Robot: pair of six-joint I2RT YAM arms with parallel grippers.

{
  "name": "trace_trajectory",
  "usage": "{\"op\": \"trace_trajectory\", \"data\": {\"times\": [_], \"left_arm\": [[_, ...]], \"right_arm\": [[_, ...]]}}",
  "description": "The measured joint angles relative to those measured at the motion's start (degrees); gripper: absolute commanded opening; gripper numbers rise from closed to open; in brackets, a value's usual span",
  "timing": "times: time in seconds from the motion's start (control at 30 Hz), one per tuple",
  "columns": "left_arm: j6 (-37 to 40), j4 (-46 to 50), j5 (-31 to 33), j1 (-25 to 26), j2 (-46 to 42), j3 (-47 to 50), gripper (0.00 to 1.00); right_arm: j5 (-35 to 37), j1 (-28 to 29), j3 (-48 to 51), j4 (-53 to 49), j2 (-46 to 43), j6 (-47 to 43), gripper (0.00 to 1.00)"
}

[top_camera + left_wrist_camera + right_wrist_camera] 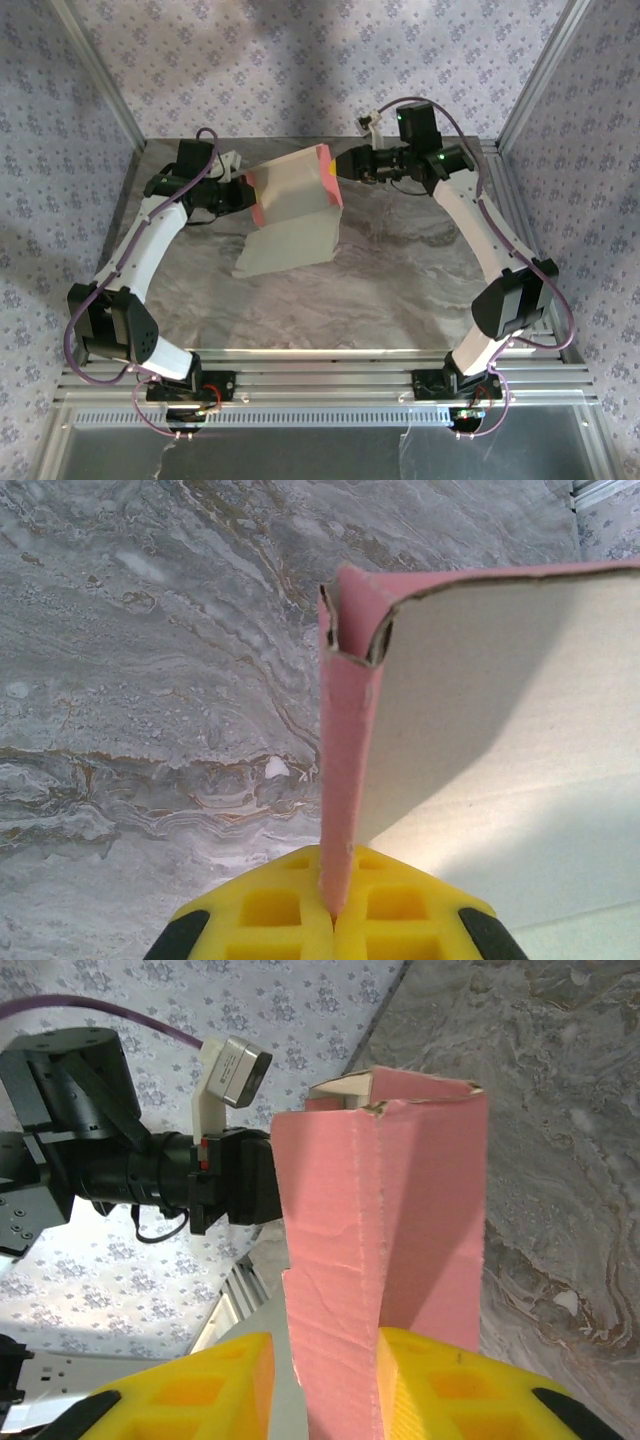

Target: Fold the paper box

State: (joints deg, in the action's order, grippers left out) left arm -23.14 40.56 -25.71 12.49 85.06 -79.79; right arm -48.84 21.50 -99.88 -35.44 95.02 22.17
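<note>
The left tool holds the paper box (pixel 292 205) above the grey marbled surface, toward its far side, between the two arms. The box is half made. One pale panel hangs above the surface, and a second stands up from it, tilted, with pink showing along its left and right edges. The step in hand looks like raising and creasing the side walls, well short of a closed box.

The left tool (pixel 335 880) is clamped on the left pink edge of the raised panel. In the left wrist view its yellow pads (pixel 270 910) meet on the thin card with no gap. The right tool (pixel 325 1360) sits at the opposite edge, its pads (pixel 450 1390) apart with a doubled pink wall between them. They only bracket it and do not pinch it.

At the top corner of that wall a small flap (pixel 345 1085) shows its pale reverse and does not lie flush. The next move likely calls for the left grip to steady the panel while the right tool presses the wall along its crease, gently, since thin card buckles.
</note>
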Motion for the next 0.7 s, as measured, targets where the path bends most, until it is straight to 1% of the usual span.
{"op": "trace_trajectory", "data": {"times": [0.13, 0.4, 0.47, 0.57, 0.7], "left_arm": [[0.00, 0.02, 0.00, 0.04, -0.24, 0.00, 0.00], [-0.04, 0.00, 0.04, 0.48, -0.92, 0.00, 0.00], [-0.02, 0.00, 0.20, 0.55, -1.07, 0.00, 0.00], [-0.02, 0.00, 0.44, 0.63, -1.22, 0.00, 0.00], [-0.07, -0.04, 0.70, 0.63, -1.46, 0.00, 0.00]], "right_arm": [[3.43, 1.31, -2.19, -2.62, 0.79, -2.34, 0.35], [16.68, 3.96, -4.76, -7.37, 0.90, -6.47, 0.32], [19.02, 4.17, -5.05, -7.89, 0.90, -6.84, 0.32], [21.16, 4.20, -5.42, -8.74, 0.90, -7.21, 0.32], [20.72, 3.21, -5.64, -9.01, 0.87, -7.21, 0.32]]}}
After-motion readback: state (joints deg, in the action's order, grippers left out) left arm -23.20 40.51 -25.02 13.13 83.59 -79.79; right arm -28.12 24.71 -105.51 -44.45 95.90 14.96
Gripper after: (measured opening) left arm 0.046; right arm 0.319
